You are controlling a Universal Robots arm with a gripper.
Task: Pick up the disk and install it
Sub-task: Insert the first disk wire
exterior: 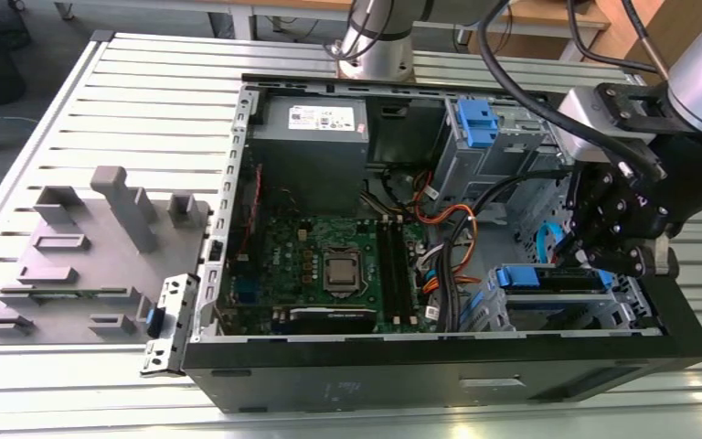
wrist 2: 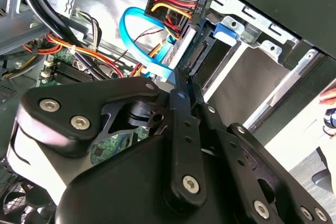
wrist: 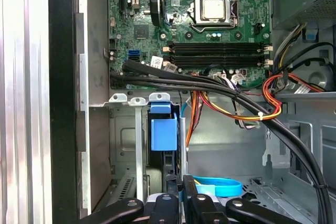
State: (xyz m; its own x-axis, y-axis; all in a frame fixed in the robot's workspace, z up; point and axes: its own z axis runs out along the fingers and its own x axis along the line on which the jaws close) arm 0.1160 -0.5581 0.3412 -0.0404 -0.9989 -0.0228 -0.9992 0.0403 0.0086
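The disk (exterior: 567, 280) sits in the drive bay at the lower corner of the open computer case (exterior: 449, 380), on the exterior view's right, its blue rail (exterior: 525, 274) facing the motherboard. My gripper (exterior: 598, 261) hangs right over the disk's outer end. In the second wrist view the fingers (wrist 2: 182, 108) lie close together with nothing between them, and the gripper (wrist 2: 181, 85) points at the disk's connector edge (wrist 2: 197, 52). In the first wrist view the blue rail (wrist: 164, 132) lies just ahead of the gripper (wrist: 180, 184). Whether the tips touch the disk I cannot tell.
Black cable bundles (wrist: 210, 85) and orange-red wires (exterior: 442, 219) cross the case beside the bay, and a blue flat cable (wrist 2: 134, 40) loops near the disk. The motherboard (exterior: 326, 265), a grey power supply (exterior: 314, 123) and another blue-railed bay (exterior: 478, 123) lie farther in. A grey fixture (exterior: 83, 256) stands outside.
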